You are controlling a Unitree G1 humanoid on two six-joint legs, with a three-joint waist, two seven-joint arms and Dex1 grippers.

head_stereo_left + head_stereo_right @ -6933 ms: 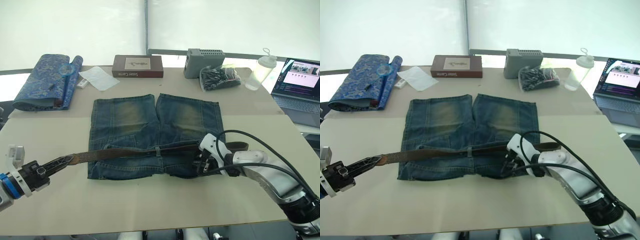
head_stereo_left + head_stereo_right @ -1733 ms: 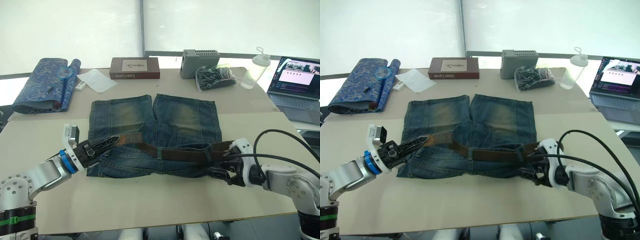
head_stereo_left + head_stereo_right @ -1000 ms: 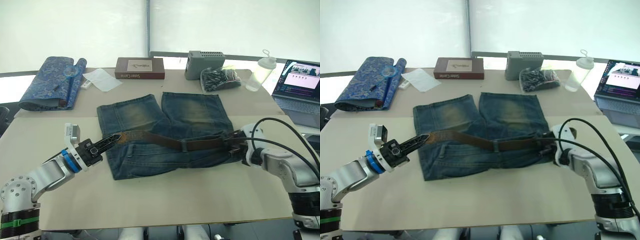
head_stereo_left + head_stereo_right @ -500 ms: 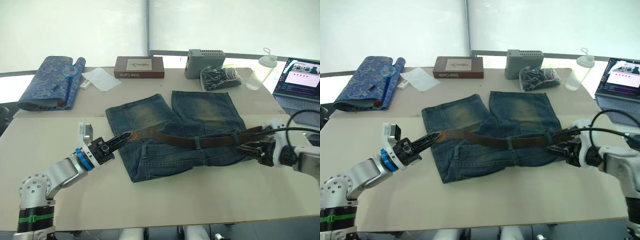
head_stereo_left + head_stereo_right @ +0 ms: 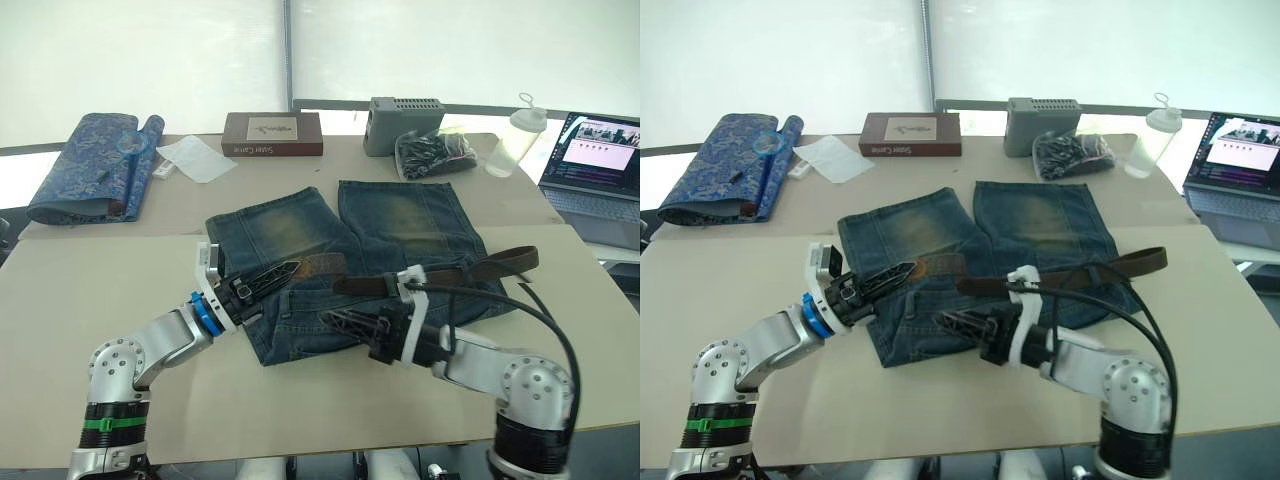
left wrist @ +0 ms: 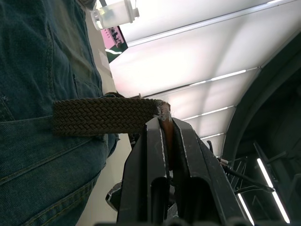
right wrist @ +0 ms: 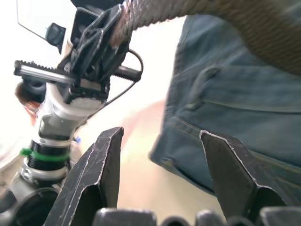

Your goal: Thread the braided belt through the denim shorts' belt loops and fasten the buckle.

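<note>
The denim shorts (image 5: 370, 260) lie flat near the middle of the surface (image 5: 90, 290), legs pointing toward the far edge and waistband toward the near edge. The braided belt (image 5: 440, 275) runs along the waistband with its long axis roughly parallel to the near edge, passing under at least one of the belt loops (image 5: 463, 271), and its right end (image 5: 520, 258) trails off the shorts toward the right edge.

The left end effector (image 5: 268, 277) is clamped on the belt's left end, its two black fingers (image 6: 157, 155) pressed tight on the strap and lifting it just above the denim. The right end effector (image 5: 965, 325) has its fingers (image 7: 101, 165) spread wide and holds nothing; it hovers over the near hem of the shorts, pointing leftward toward the left one. The strap's held end lies just beyond and above it, so the right arm is the nearer free one to take it. I judge the coming move turns on that short gap between the parted fingers and the raised strap end. I cannot make out the buckle.

Along the far edge stand a bottle (image 5: 508, 140), which looks empty, and a clear bag (image 5: 435, 152) of dark small items
</note>
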